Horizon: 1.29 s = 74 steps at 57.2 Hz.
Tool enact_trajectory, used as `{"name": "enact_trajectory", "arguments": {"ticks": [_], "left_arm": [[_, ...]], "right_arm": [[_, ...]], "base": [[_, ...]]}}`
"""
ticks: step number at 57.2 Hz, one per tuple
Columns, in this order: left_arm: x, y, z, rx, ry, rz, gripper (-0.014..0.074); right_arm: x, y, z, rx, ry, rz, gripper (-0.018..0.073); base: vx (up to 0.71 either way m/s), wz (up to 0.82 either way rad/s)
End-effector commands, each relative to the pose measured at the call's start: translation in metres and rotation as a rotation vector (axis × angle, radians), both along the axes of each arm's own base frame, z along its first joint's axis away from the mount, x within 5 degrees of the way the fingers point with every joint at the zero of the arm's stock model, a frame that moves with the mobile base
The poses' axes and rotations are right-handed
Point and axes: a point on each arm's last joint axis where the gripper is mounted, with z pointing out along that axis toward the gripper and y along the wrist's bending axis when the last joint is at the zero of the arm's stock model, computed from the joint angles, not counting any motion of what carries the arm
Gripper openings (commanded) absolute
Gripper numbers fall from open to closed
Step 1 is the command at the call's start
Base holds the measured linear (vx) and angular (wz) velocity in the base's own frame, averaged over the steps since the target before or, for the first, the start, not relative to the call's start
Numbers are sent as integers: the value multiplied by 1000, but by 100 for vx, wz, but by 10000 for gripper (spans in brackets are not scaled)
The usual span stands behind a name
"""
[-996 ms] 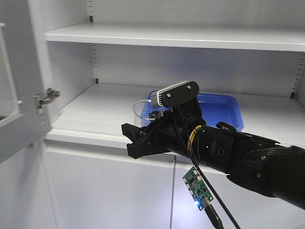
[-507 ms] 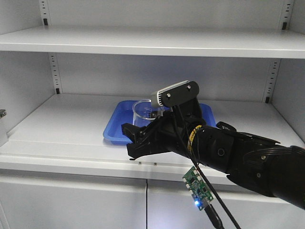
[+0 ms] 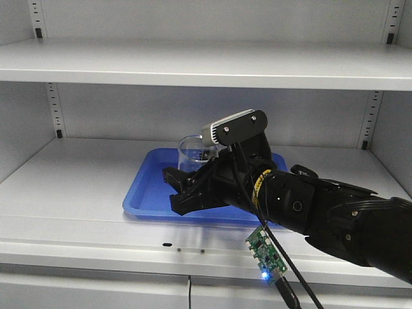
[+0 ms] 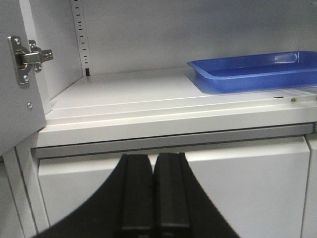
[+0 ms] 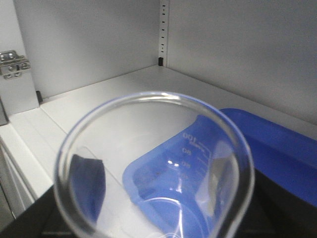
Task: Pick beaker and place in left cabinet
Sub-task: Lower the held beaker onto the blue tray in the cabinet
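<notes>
Since the earlier frames the left cabinet (image 3: 71, 177) has slid across the front view. Its open door has gone out at the left edge and the blue tray (image 3: 145, 193) now sits nearly centred, while the right arm keeps its place in the picture.

In the front view the right gripper (image 3: 188, 187) is clamped on the beaker (image 3: 192, 151). It carries the beaker upright, mouth up, over the near part of the tray, probably so that it can be set down on its base. The black fingers cover the beaker's lower half. Whether its base touches the tray cannot be told; it seems to hang just clear.

In the left wrist view the left gripper (image 4: 153, 161) has its fingers pressed together on nothing. It waits low in front of the lower doors, apparently to stay out of the other arm's way. A door hinge (image 4: 27, 57) shows at the left, and the tray is cut off by the right edge.

In the right wrist view the beaker's rim and printed marks fill the frame. Both dark pads show through the glass, one at each side. The tray appears warped through the wall and directly to the right of it. A slotted rail (image 5: 162, 29) runs up the back corner.
</notes>
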Motion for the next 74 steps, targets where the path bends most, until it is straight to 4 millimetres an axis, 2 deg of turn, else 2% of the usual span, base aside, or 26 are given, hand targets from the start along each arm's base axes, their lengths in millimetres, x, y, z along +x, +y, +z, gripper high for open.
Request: {"name": "enact_trajectory", "arguments": {"ticks": [1, 36, 43, 55, 63, 74], "left_arm": [[-1, 0, 3, -22, -83, 0, 1], [-1, 0, 3, -22, -83, 0, 1], [-1, 0, 3, -22, -83, 0, 1], [-1, 0, 3, -22, -83, 0, 1], [-1, 0, 3, -22, -83, 0, 1], [-1, 0, 3, -22, -83, 0, 1]], "right_arm": [[-8, -2, 30, 68, -72, 30, -9], [-5, -6, 29, 40, -75, -1, -8], [8, -21, 32, 7, -57, -135, -6], [41, -34, 43, 48, -72, -215, -6], [62, -28, 31, 38, -51, -237, -6], [92, -15, 4, 15, -16, -245, -2]], "base": [[11, -4], [4, -2], [0, 0], [0, 0], [0, 0], [0, 0]]}}
